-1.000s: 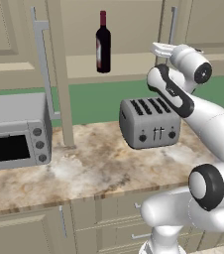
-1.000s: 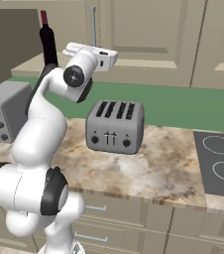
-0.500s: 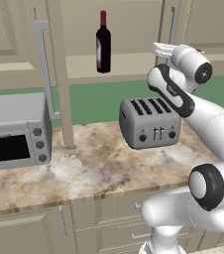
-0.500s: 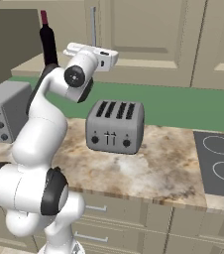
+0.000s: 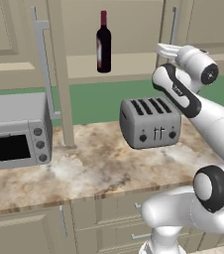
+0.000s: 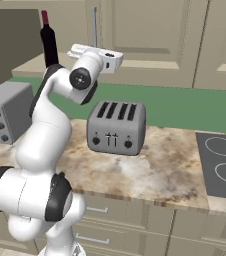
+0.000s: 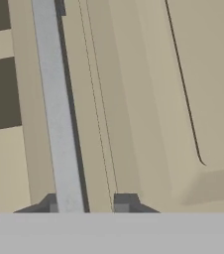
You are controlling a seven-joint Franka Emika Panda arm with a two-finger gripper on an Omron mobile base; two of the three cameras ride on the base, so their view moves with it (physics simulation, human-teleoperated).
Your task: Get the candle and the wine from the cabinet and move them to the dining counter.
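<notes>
The wine (image 5: 103, 42) is a slim, near-black glass bottle with a red foil neck and a pale label, standing upright on the plain beige shelf (image 5: 114, 63) of the open cabinet (image 5: 109, 30). The cabinet's panelled doors carry long silver bar handles. In the hand view the pincer (image 7: 86, 204) sits at one such handle (image 7: 57, 109), which runs past its left tip; the tips stand a little apart, but whether they grip it I cannot tell. Below, a boxy steel toaster (image 5: 150, 122) and a grey oven (image 5: 16, 131) rest on the marbled bench (image 5: 94, 168).
</notes>
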